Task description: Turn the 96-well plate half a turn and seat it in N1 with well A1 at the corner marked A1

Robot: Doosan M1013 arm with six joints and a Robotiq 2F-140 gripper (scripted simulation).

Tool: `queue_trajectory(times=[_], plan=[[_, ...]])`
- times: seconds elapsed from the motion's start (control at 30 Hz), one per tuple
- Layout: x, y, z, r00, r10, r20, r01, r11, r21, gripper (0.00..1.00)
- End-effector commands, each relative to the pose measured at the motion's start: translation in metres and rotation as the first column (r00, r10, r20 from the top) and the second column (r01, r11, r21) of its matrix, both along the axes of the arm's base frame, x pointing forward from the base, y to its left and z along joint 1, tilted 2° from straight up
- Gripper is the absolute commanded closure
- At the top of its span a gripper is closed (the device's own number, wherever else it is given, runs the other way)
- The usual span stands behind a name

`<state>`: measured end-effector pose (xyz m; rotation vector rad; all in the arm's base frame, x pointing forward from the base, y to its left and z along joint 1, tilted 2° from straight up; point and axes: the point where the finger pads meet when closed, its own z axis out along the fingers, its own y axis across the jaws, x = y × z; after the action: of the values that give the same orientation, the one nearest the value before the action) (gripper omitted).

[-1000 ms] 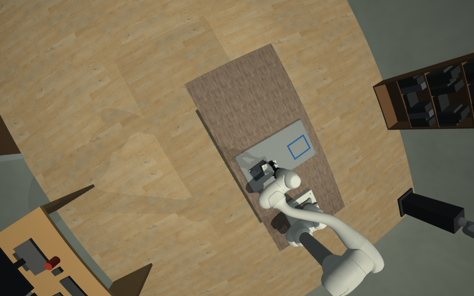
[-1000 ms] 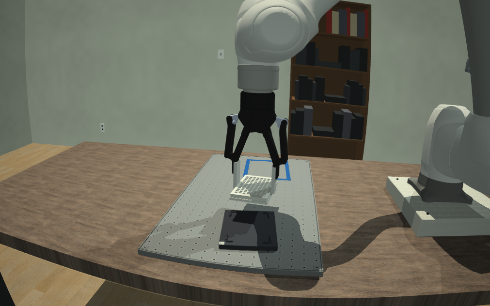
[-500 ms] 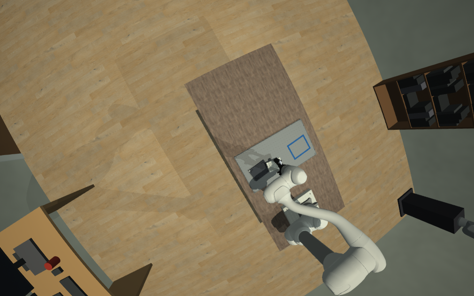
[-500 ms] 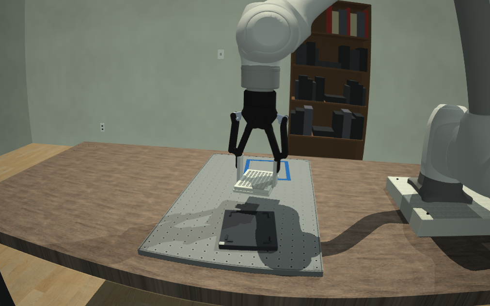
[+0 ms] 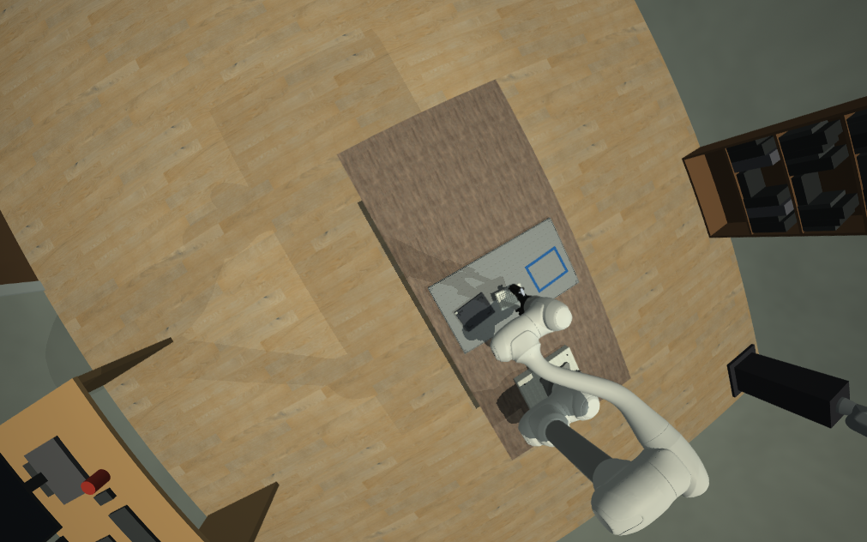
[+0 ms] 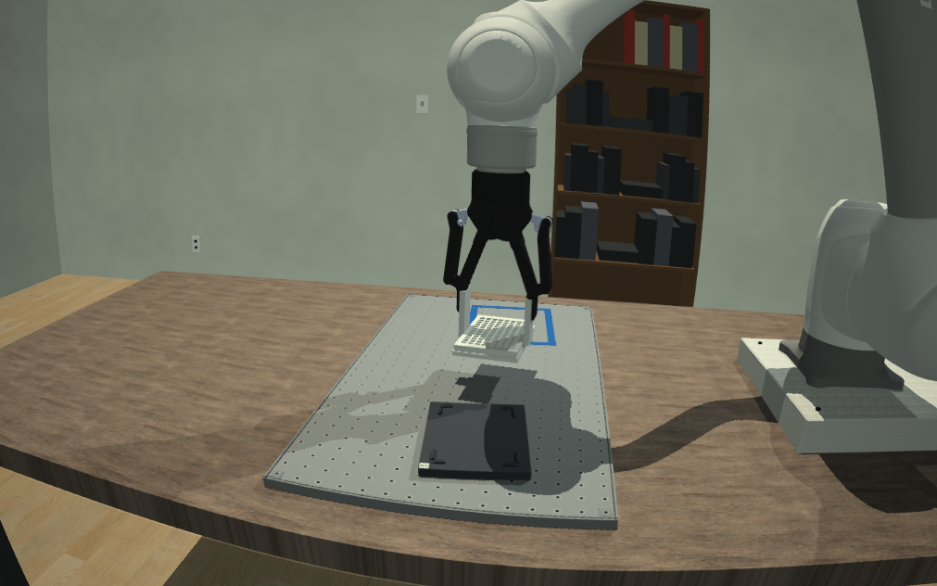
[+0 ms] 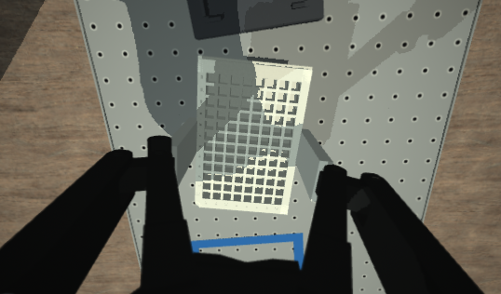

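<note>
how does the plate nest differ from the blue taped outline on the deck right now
The plate nest is a raised dark slab with small corner locators; the blue taped outline is only a flat frame of tape. The nest lies at the deck's near end in the exterior view, the outline at the far end. Both are rectangular, and nothing rests in either: the gripper holds the 96-well plate aloft between them.
</note>
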<state>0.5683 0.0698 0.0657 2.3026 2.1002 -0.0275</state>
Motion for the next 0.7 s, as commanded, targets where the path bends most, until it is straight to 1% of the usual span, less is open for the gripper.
queue_trajectory(times=[0.0,0.03,0.53,0.6,0.67], plan=[[0.0,-0.012,0.002,1.0,0.011,0.006,-0.011,1.0,-0.001,1.0],[0.0,-0.012,0.002,1.0,0.011,0.006,-0.011,1.0,-0.001,1.0],[0.001,-0.062,0.002,1.0,0.011,0.006,-0.011,1.0,-0.001,1.0],[0.001,-0.062,0.002,1.0,0.011,0.006,-0.011,1.0,-0.001,1.0],[0.001,-0.069,0.002,1.0,0.011,0.006,-0.011,1.0,-0.001,1.0]])
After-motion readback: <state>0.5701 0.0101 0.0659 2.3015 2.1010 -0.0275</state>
